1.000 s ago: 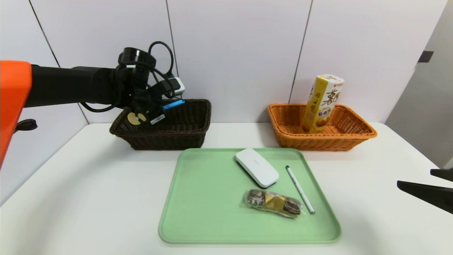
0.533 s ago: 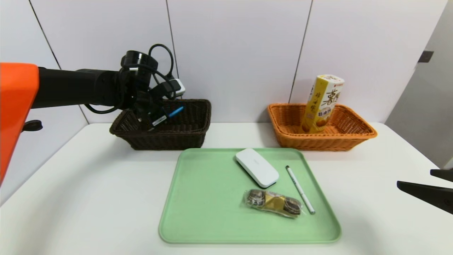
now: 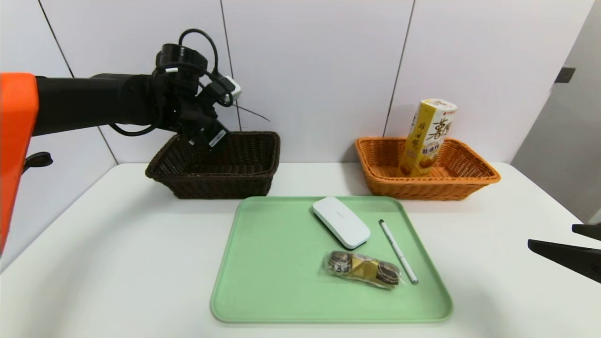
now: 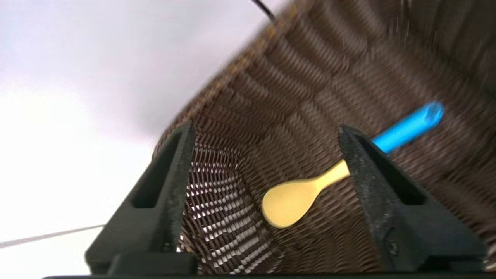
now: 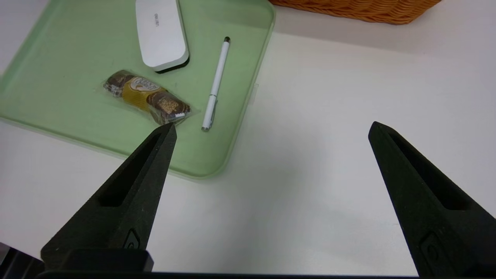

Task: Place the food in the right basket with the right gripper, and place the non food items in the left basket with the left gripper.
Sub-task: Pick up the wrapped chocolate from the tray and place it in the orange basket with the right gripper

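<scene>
I'm looking at a broad, smooth white tabletop [image 3: 117,253] before white wall panels [image 3: 310,70] with thin dark seams; a grey strip [image 3: 558,122] shows at the far right. On the table lies a rectangular pale-green tray [image 3: 272,263]. Behind it are the dark-brown woven left basket [image 3: 220,186] and the orange-brown woven right basket [image 3: 422,190], where a tall yellow-and-white snack box [image 3: 427,136] leans, its base partly hidden by the rim. My left gripper [image 4: 267,130] is over the left basket, fingers spread; my right gripper [image 5: 273,124], fingers spread, is beside the tray, mostly cut off in the head view. The tray holds a rounded white case [image 3: 341,222], clear-wrapped brown cakes [image 3: 364,269] and a slim white pen [image 3: 398,251]. Only the left wrist view shows the blue-handled, yellow spoon [image 4: 290,201] inside the left basket, partly covered by one finger.
</scene>
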You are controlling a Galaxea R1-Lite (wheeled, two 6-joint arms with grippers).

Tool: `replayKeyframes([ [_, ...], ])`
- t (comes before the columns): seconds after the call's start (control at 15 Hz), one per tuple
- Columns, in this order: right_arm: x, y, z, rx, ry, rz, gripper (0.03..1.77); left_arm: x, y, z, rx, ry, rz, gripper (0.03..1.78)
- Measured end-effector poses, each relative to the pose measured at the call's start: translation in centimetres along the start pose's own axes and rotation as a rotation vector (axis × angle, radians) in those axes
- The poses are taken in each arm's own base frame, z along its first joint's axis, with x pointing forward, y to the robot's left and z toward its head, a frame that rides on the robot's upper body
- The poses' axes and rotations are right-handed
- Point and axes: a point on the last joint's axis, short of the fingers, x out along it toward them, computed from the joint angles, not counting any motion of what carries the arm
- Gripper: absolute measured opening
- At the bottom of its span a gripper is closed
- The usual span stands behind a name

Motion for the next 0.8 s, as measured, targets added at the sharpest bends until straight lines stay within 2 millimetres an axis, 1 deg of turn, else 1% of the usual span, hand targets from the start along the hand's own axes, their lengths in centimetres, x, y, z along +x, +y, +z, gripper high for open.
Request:
replayKeyframes([
  [0.2,-0.2,0.1,-0.1,0.008,-0.007,-0.001,1.71,-1.4,0.0,1.1,-0.184,0.018,0.039,1.45],
  [0.4,-0.4,0.1,-0.3,0.012,-0.009,0.001,1.71,-3.8,-0.2,1.8,-0.366,0.032,0.012,1.53],
  [0.67,-0.3,0.1,-0.5,0.014,-0.004,0.001,1.71,-8.6,-1.7,3.0,-0.548,0.063,-0.070,1.60],
  [0.8,-0.3,0.1,-0.2,0.005,-0.023,0.004,1.71,-11.2,-2.8,3.3,-0.600,0.078,-0.116,1.62],
])
